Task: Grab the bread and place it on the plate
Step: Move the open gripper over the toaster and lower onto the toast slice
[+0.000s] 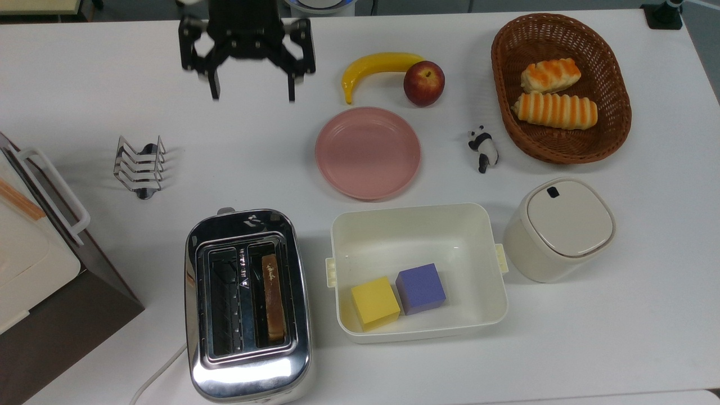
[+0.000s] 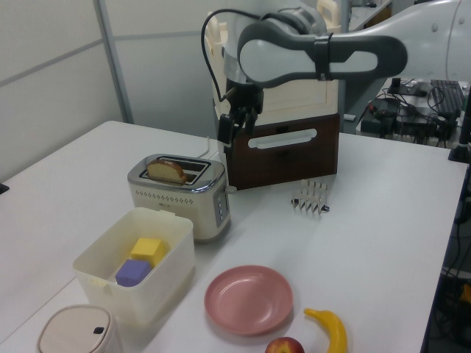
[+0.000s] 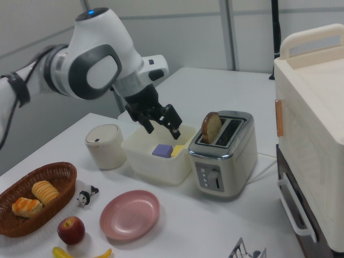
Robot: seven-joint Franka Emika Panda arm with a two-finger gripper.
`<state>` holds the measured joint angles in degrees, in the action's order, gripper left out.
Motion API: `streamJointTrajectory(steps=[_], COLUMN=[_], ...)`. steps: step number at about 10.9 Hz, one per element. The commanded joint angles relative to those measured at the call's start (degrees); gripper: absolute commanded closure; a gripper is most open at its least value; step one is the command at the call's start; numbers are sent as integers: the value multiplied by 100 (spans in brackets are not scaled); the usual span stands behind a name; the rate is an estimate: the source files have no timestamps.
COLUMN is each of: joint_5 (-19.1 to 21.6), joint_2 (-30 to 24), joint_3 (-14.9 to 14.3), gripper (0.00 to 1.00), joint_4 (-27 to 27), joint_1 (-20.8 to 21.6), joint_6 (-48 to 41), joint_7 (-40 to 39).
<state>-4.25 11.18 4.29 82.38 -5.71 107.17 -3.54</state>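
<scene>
The bread (image 1: 273,298) is a thin brown slice standing on edge in one slot of a chrome toaster (image 1: 247,371), its rounded top poking out in the left view (image 2: 167,170) and in the right view (image 3: 211,127). The pink plate (image 1: 368,153) lies bare in the middle of the table, also seen as a pink plate (image 2: 249,299) in the left view. My gripper (image 1: 253,95) hangs open in the air, fingers spread wide, far from the toaster toward the top view's top. In the right view the gripper (image 3: 163,128) floats beside the toaster above the tub.
A white tub (image 1: 416,239) holding a yellow and a purple cube stands beside the toaster. A toast rack (image 1: 139,166), banana (image 1: 377,66), apple (image 1: 423,83), panda figure (image 1: 482,147), basket of rolls (image 1: 613,129), lidded canister (image 1: 559,228) and a brown-and-cream box (image 1: 50,292) ring the plate.
</scene>
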Motion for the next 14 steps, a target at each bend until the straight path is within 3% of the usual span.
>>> streamJointTrajectory(steps=[1, 8, 9, 11, 14], joint_5=[126, 91, 91, 12, -409], joint_2=[436, 1473, 1623, 1852, 2002], joint_3=[-25, 28, 37, 37, 28], gripper=[0, 0, 5, 24, 74], joint_4=[59, -80, -160, -170, -178], joint_1=[26, 79, 88, 158, 149], joint_6=[1108, 3465, 3703, 4099, 4233], joint_7=[47, 64, 73, -5, -234])
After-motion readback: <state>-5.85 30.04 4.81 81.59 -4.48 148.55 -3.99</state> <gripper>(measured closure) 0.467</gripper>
